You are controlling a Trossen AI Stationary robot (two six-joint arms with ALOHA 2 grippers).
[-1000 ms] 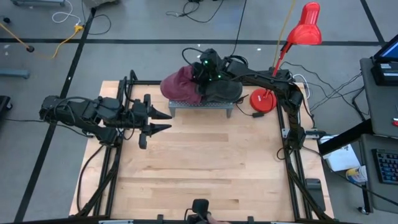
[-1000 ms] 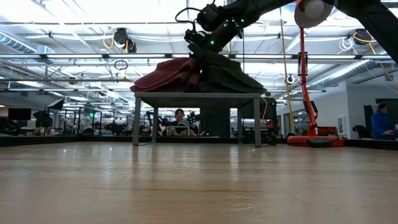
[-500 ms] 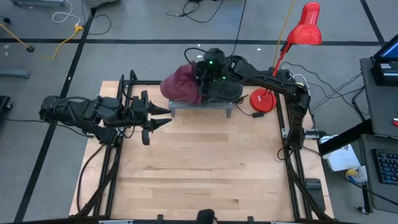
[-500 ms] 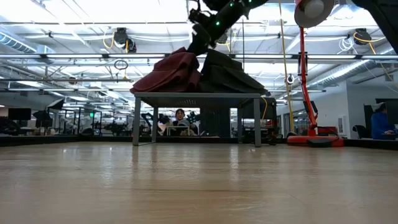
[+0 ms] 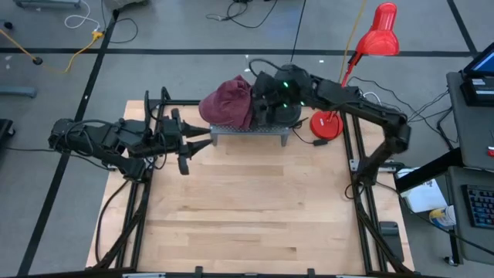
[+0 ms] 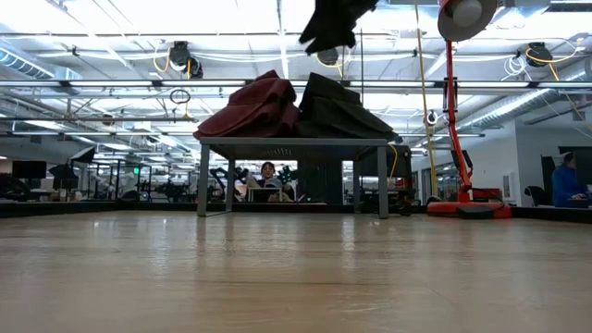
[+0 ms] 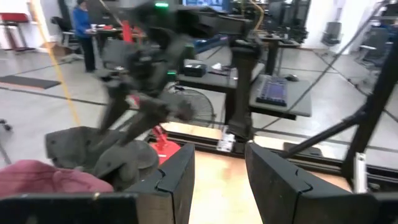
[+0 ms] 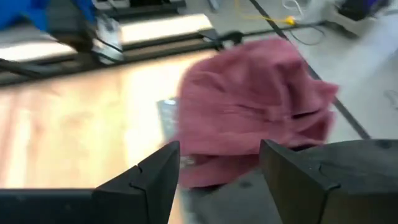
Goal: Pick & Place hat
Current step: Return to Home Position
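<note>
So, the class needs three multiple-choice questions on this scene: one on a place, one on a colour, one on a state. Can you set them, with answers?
1. Where do the caps lie?
A. On the floor
B. On the shelf
C. On a chair

2. What colour is the lamp?
A. Blue
B. Green
C. Red

3. How is the right tool?
A. Open and empty
B. Shut on a cap
C. Shut on the lamp

1 B: the high view shows them on the grey shelf.
2 C: its shade and base are red.
3 A: the right wrist view shows its fingers apart, nothing between them.
</note>
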